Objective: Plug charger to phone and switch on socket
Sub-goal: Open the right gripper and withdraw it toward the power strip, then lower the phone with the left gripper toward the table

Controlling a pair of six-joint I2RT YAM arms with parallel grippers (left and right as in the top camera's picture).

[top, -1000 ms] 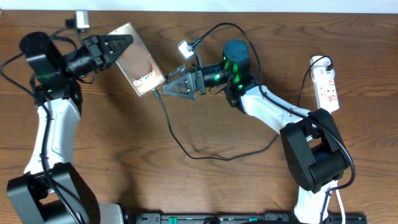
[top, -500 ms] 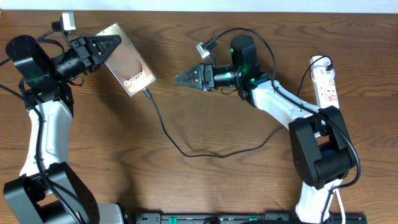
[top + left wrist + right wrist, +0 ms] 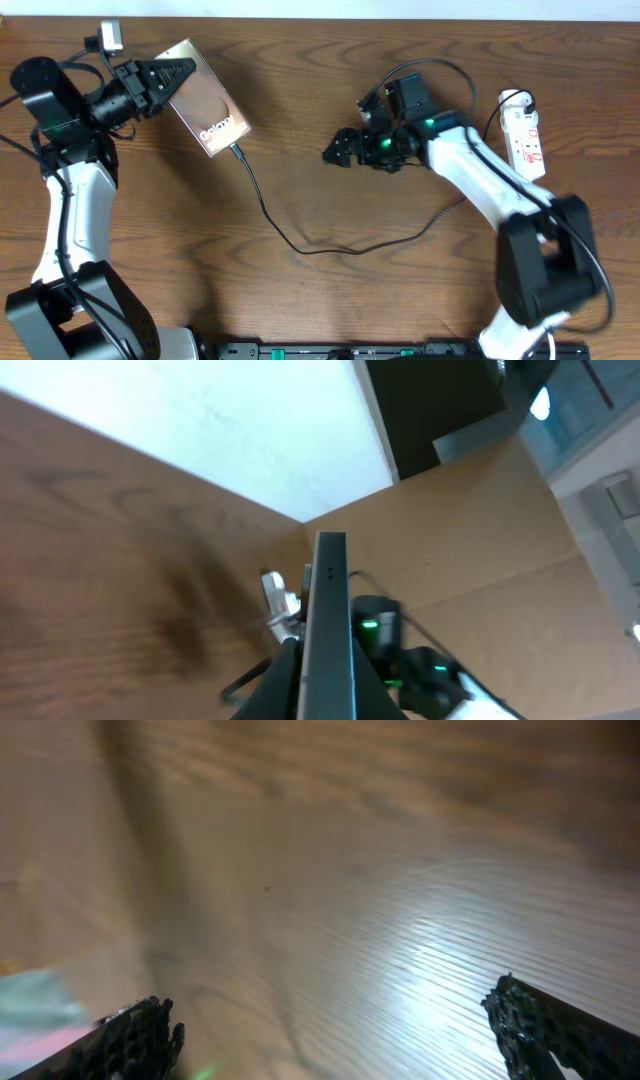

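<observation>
Left gripper clenched on one end of the glossy brownish-grey rectangular phone; the thin black charger cable meets the phone's opposite end. Right gripper, fingers spread and empty, hovers well right of the phone; the white power-strip socket lies farther right. Likely best: steady the phone, press the switch squarely. Only the left wrist view shows the phone edge-on; only the overhead view shows the socket

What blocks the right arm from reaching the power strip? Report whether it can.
Likely yes: the right hand is open and empty, and the power strip lies uncovered beside that arm.
</observation>
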